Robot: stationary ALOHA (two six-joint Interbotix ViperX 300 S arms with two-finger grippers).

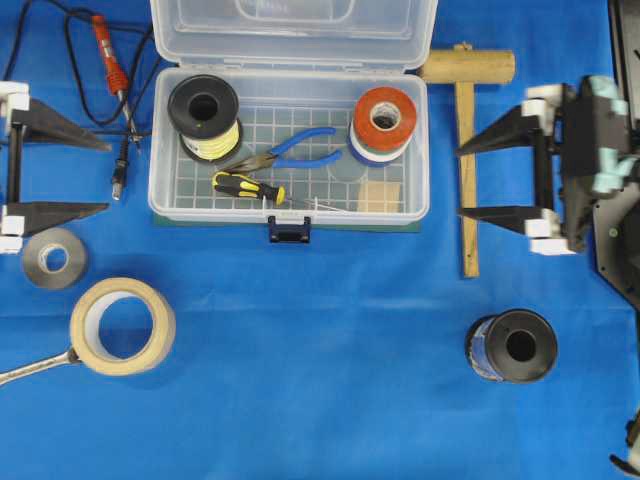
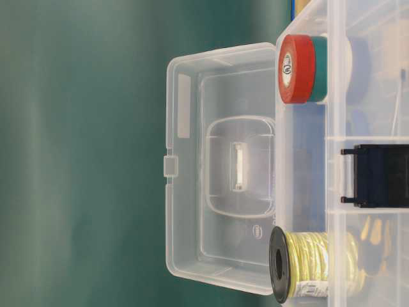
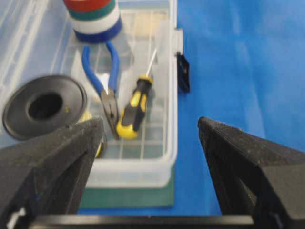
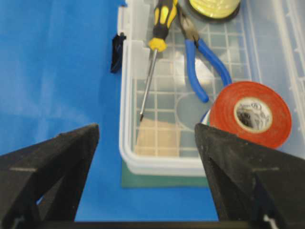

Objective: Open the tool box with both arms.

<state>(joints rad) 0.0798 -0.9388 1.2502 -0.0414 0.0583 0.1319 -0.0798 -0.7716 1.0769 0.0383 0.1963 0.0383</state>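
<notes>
Black left gripper (image 1: pixel 100 175) at frame left and right gripper (image 1: pixel 465 180) at frame right both gape, holding nothing. Clear tool box (image 1: pixel 288 205) sits upper centre, lid already up. Opening looks done; next, just retreat.

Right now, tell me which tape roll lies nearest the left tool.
The grey tape roll, just below the left tool on the blue cloth. The beige masking tape roll lies farther down; the red-topped stack sits inside the box.
</notes>
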